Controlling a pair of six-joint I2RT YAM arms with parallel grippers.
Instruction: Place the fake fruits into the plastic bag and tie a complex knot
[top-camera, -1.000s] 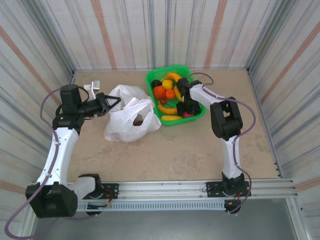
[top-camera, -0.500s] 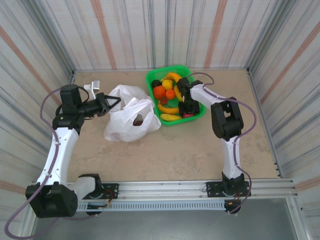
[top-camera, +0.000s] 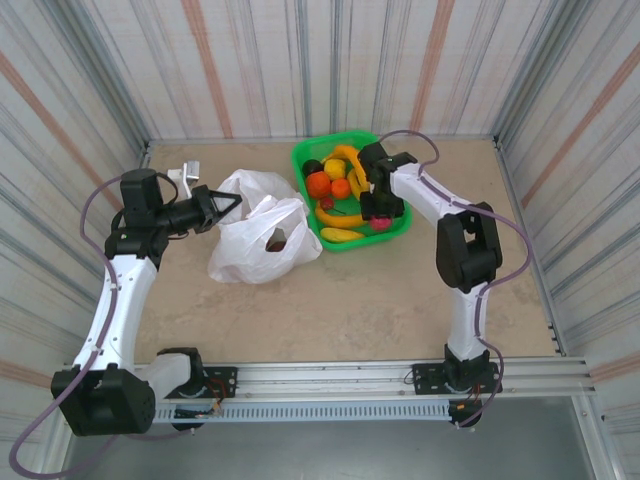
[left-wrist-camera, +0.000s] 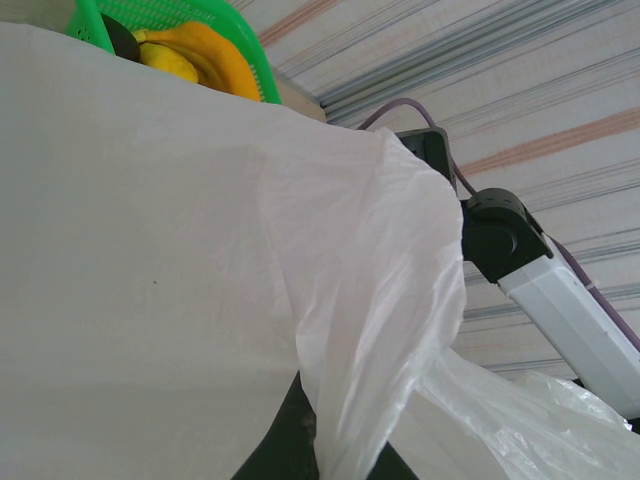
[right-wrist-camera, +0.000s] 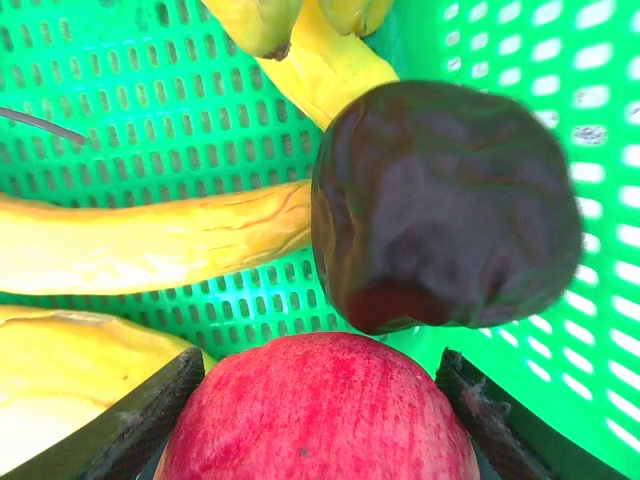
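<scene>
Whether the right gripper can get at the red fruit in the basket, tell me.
Likely yes: the right gripper has its fingers against both sides of the red fruit, nothing in between.

Seen from the left wrist, the plastic bag (left-wrist-camera: 150, 250) draped over nearly everything. The left claw (top-camera: 232, 207) pinching it was just a dark sliver under the film, and the green basket (left-wrist-camera: 200, 15) ran off the top edge. A dark lump (top-camera: 277, 240) inside the bag was too veiled to name. Between the right claw (right-wrist-camera: 315, 440) fingers, the red fruit (right-wrist-camera: 310, 390) was cut by the bottom edge, as was a yellow piece (right-wrist-camera: 70, 380).
</scene>
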